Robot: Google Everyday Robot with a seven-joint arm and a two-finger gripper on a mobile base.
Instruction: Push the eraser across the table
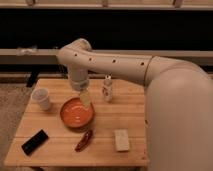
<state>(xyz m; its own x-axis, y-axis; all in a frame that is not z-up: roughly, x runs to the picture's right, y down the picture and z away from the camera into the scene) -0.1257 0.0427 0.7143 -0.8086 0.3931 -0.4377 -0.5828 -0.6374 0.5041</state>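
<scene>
The eraser (35, 142), a flat black block, lies near the front left corner of the wooden table (127, 114). My gripper (85, 98) hangs from the pale arm over the back rim of the orange bowl (77, 113), well up and to the right of the eraser. It is open and holds nothing.
A white cup (41, 98) stands at the left, behind the eraser. A small white bottle (107, 89) stands right of the gripper. A dark red chili-shaped thing (84, 140) and a pale beige block (121, 140) lie near the front edge. My arm's bulk fills the right side.
</scene>
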